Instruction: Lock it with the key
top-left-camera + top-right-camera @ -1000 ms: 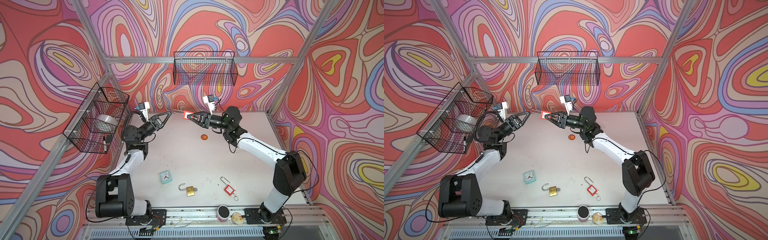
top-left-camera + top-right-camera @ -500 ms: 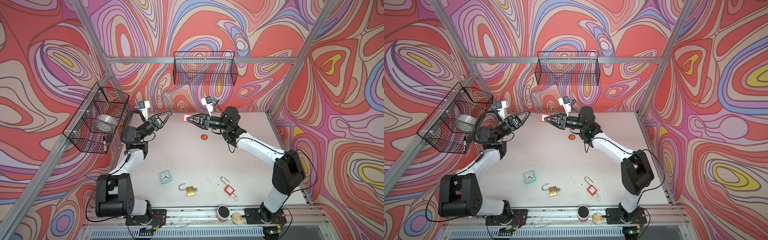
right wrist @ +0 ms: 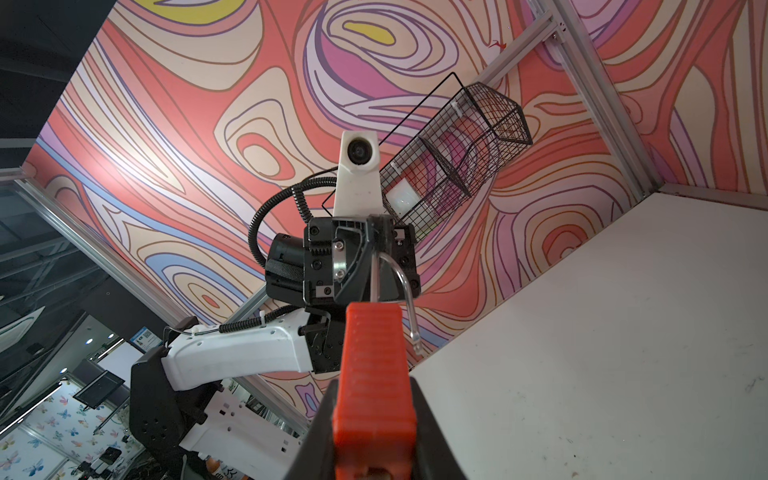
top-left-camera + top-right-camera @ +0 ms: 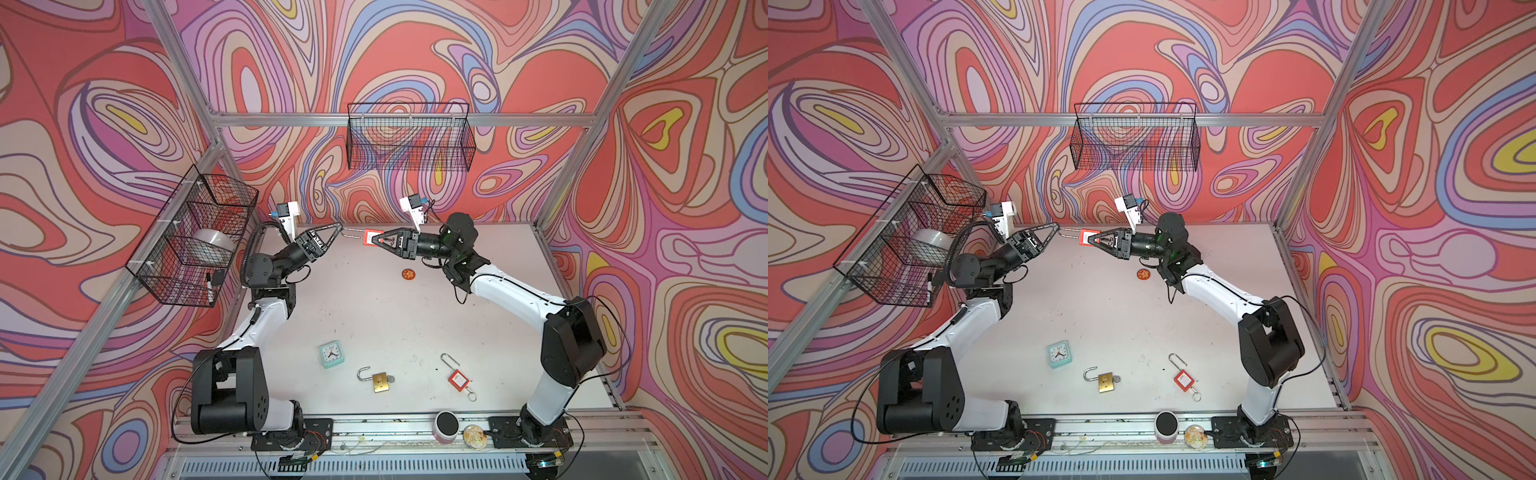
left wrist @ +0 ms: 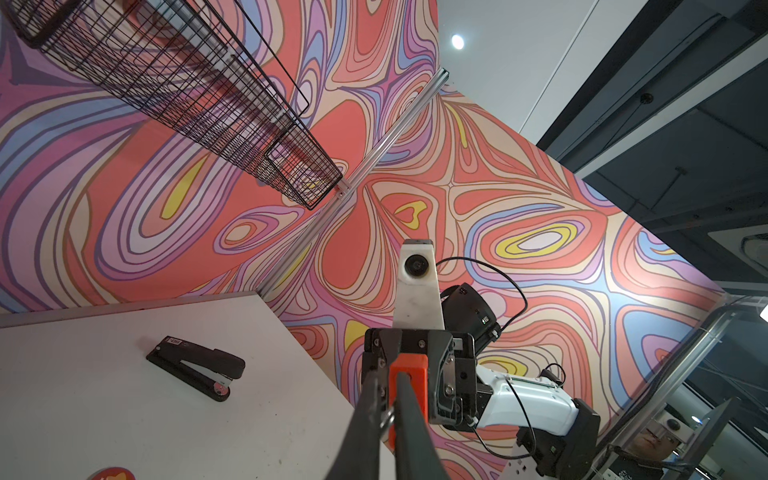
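the lock (image 4: 1087,237) hangs in the air over the back edge of the bench (image 4: 374,316), a little left of its middle, clear of the surface. its red body lies level, and the right pincer (image 4: 379,240) has its fingers drawn in tight on both flanks. the shackle (image 3: 410,307) points away from that arm toward the left one. in the right wrist view one leg sits in the body while the other ends free just beside it, so i judge the lock open. the left pincer (image 4: 340,227) meets the shackle at its bend. the left wrist view shows its fingers pinched almost together with the wire between them. it looks like a hold on the shackle, though how firm i cannot tell. a key shows on this lock, at its keyhole end between the right pincer's fingers.

the step in hand, as i read it, is seating the shackle. to do it well, hold the body fixed in the right pincer and bring the free leg over its hole first. then push straight along the legs and not at a slant, since thin round wire can slip or twist between flat fingers. go slowly and watch that the bend does not slide out.

near the front edge of the bench lie a brass lock (image 4: 380,380), a second red lock (image 4: 457,379) trailing a ring (image 4: 472,395), and a clock (image 4: 331,354). a round token (image 4: 408,274) lies nearer the back.
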Tool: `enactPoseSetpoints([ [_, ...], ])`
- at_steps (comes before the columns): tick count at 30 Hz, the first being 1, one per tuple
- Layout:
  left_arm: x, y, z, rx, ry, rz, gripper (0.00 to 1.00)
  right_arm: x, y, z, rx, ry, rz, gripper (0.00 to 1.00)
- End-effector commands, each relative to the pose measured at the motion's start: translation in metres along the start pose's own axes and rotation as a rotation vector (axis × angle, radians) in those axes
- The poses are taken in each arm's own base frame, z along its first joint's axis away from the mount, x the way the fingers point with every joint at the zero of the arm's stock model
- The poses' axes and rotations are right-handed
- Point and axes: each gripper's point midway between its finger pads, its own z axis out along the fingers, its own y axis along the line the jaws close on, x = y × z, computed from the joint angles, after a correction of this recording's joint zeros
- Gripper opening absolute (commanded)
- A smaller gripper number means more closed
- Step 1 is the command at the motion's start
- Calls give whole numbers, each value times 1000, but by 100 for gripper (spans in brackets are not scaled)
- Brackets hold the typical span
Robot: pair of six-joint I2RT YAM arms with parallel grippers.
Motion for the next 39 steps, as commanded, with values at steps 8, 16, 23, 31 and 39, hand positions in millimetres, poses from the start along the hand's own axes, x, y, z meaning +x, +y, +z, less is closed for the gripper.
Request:
enactPoseSetpoints([
  [8,2,-21,-3,52,21,63,31,-10,9,6,-51,-3,-20,0],
  [16,1,-20,-4,46,9,80,52,-7,12,5,-61,13,-18,0],
  [23,2,-19,-3,47,17,73,33,-9,12,6,-58,9,-16,0],
  [31,4,-19,-4,45,18,64,9,-13,10,11,-84,7,-14,0],
  [39,6,-20,-4,50,28,68,0,-8,6,11,-71,23,-25,0],
])
